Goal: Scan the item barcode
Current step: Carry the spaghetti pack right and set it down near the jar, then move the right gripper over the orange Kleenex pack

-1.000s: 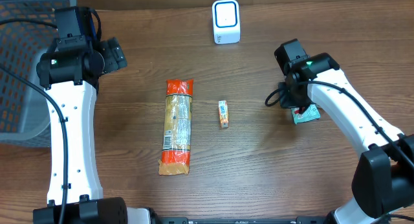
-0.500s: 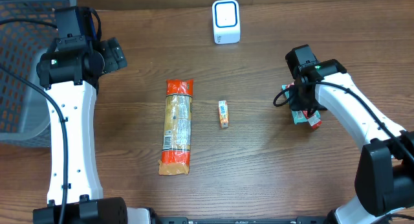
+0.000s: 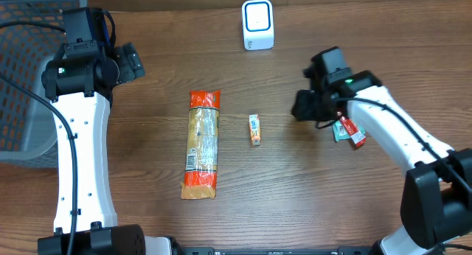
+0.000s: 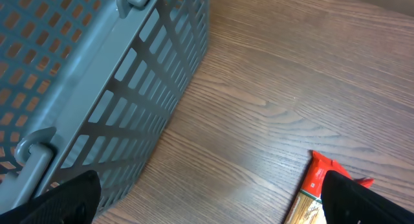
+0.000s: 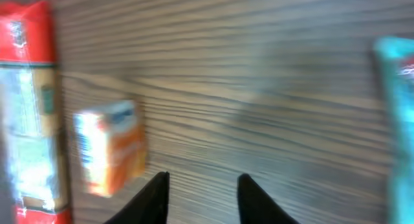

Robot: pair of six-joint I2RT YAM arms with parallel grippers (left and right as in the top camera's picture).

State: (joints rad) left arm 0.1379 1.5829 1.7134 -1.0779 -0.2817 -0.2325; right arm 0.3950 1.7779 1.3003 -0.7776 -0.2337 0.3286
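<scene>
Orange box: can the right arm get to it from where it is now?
Probably yes. The right gripper hangs to the right of the orange box, jaws apart and empty, with only bare table between them. The long pack lies on the box's far side, out of the way.

**Dual-arm unit: external finish and fittings**

The left arm [image 3: 81,159] and right arm [image 3: 394,130] are each built from smooth white tubular link covers joined by black cylindrical joint housings. A thin black cable [image 3: 68,148] runs exposed along each white link and loops free near the joints. One green indicator light [image 3: 63,69] is lit on a black joint housing of each arm. The base sections of both arms are black. The left claw [image 3: 131,62] and right claw [image 3: 304,106] are black throughout. Each carries two matte black fingers [image 5: 155,198] with tapered, rounded tips.
</scene>
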